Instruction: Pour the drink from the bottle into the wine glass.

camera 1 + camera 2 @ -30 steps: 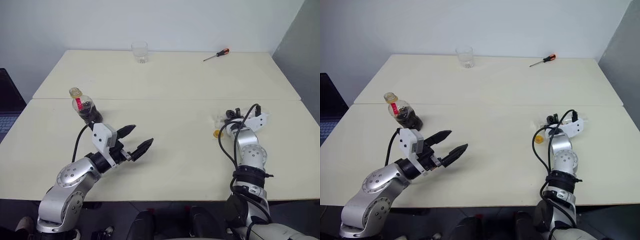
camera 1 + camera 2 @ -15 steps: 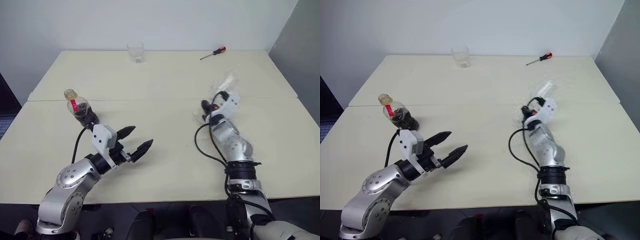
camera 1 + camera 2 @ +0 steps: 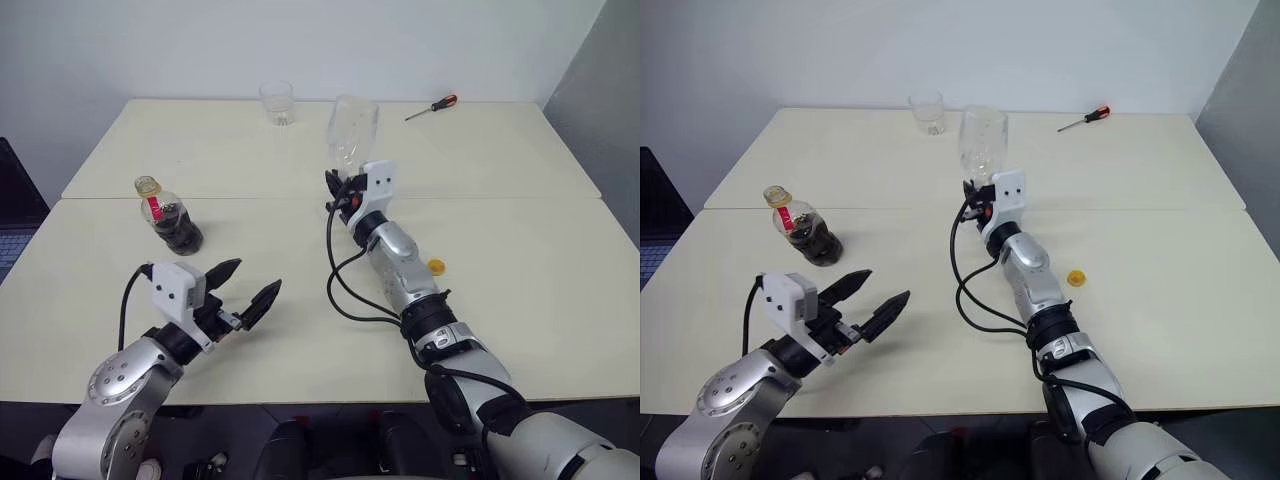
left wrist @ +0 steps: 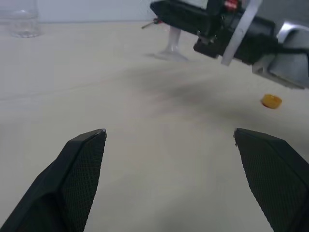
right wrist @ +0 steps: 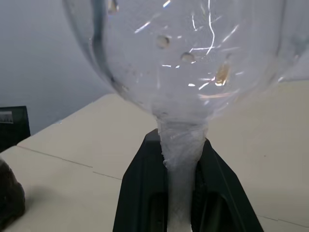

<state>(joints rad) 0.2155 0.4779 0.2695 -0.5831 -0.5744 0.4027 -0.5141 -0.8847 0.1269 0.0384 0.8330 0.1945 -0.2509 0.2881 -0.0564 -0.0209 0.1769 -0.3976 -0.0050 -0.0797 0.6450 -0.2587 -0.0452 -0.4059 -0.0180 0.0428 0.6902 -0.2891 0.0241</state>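
Clear wine glass (image 3: 352,127) stands upright, its stem clenched in the right gripper (image 3: 345,192). Left gripper (image 3: 245,289) gapes empty, the bottle (image 3: 172,219) just beyond it.

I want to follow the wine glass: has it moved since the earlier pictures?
Yes. The right gripper, shut on the wine glass, carried it leftward and up, from near the yellow cap toward the tumbler.

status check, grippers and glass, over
Right gripper shut on wine glass stem, upright. Left gripper open, empty. Bottle uncapped, cap on table.
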